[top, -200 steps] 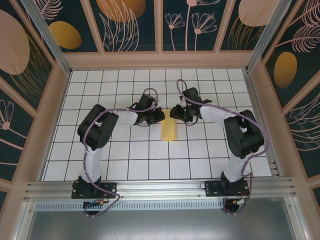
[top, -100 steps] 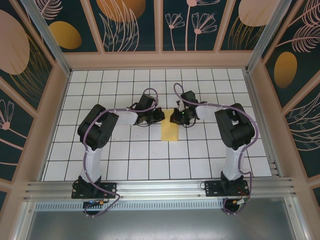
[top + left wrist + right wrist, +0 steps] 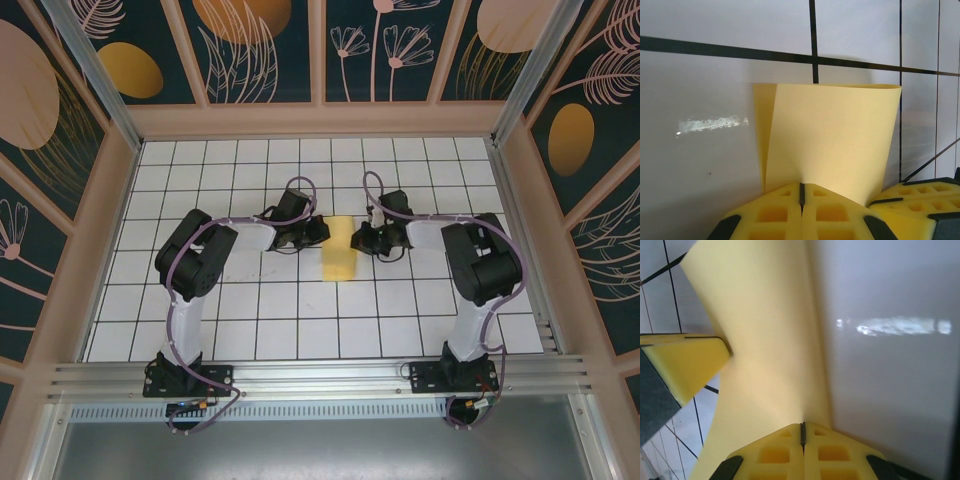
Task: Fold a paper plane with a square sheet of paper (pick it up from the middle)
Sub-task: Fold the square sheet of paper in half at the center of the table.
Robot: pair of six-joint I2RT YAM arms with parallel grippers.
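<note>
White tiled table (image 3: 250,320); left claw (image 3: 801,192) and right claw (image 3: 802,432) both clamped on yellow paper (image 3: 340,262).

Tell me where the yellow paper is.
Top view: the yellow paper sits centrally on the tiled table between the left gripper and the right gripper, each pinched shut on one side of it.
</note>
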